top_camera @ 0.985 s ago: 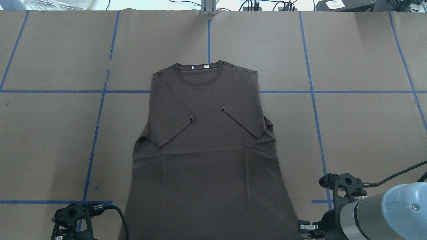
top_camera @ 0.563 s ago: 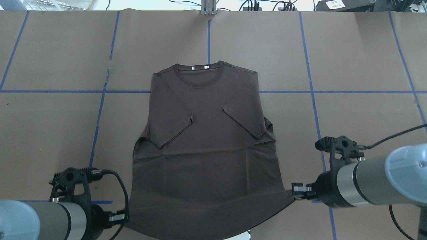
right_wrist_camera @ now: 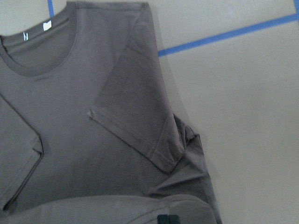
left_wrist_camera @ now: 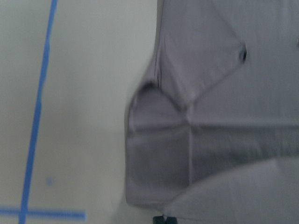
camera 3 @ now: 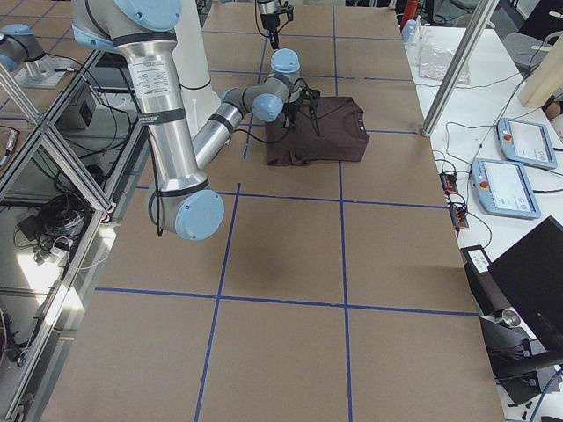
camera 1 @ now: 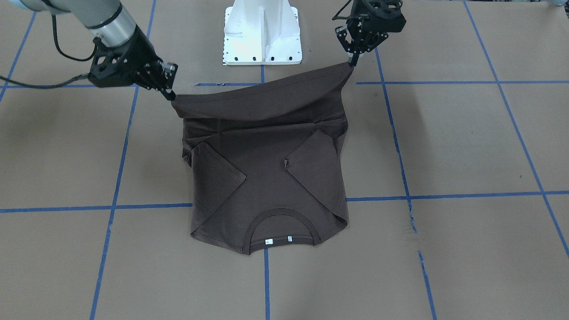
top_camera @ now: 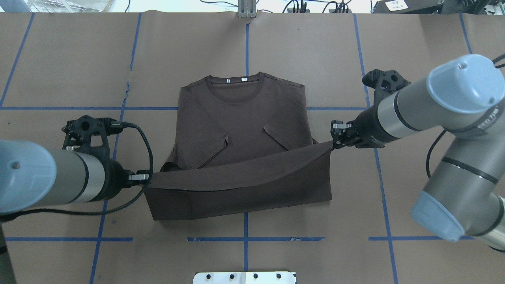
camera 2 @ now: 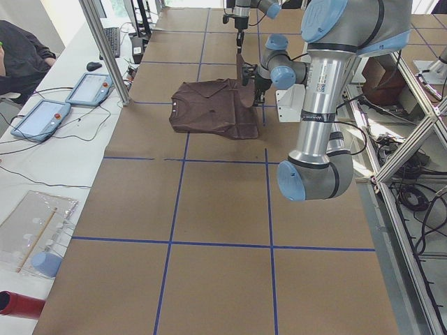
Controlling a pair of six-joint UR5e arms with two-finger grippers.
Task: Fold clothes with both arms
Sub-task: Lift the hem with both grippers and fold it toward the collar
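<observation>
Left gripper (top_camera: 145, 178) clamped on one hem corner, T-shirt (top_camera: 240, 118) at the middle of the table (top_camera: 59, 59), collar flat, hem now lifted toward the sleeves where it was held up nearer the robot a moment ago, right gripper (top_camera: 334, 141) clamped on the other corner, further forward

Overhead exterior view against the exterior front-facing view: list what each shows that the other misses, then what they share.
Only overhead exterior: the T-shirt's fold line nearest the robot, and cables beyond the far edge of the table. Only front-facing: the upright of the white pedestal base; overhead catches just its plate edge. Both: the shirt's sleeves folded inward, its collar away from the robot, and the left end effector and right end effector each shut on a hem corner, holding the hem raised across the body.
</observation>
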